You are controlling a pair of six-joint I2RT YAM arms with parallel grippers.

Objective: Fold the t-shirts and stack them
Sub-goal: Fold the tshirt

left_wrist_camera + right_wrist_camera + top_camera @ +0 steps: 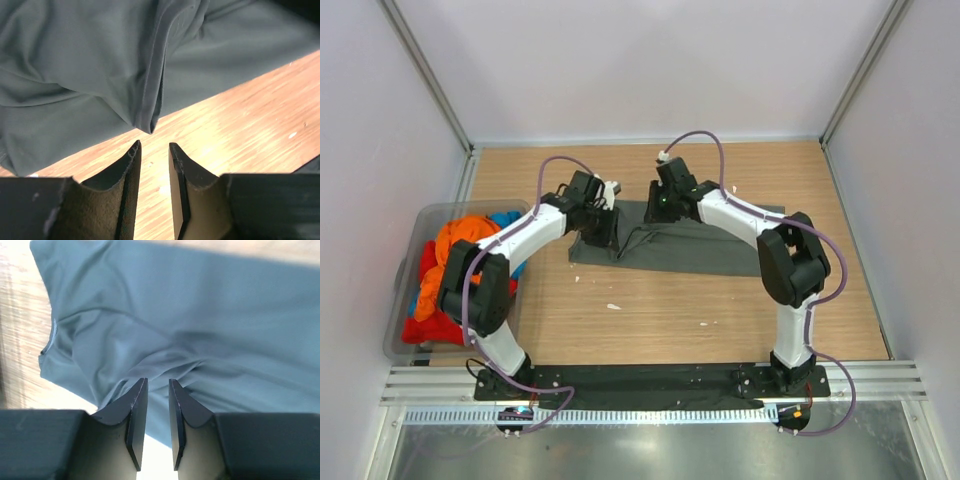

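Note:
A dark grey-green t-shirt lies partly folded and rumpled on the wooden table, toward the back. My left gripper is over its left end. In the left wrist view the shirt fills the top, and a folded tip of it lies just ahead of the left gripper, which is open a narrow gap and empty above bare wood. My right gripper hovers over the shirt's upper left part. In the right wrist view the right gripper is open a narrow gap, empty, above the cloth. The collar shows at left.
A translucent grey plastic bin stands at the table's left edge. It holds bunched orange, red and blue shirts. White walls enclose the table on three sides. Small white specks lie on the wood.

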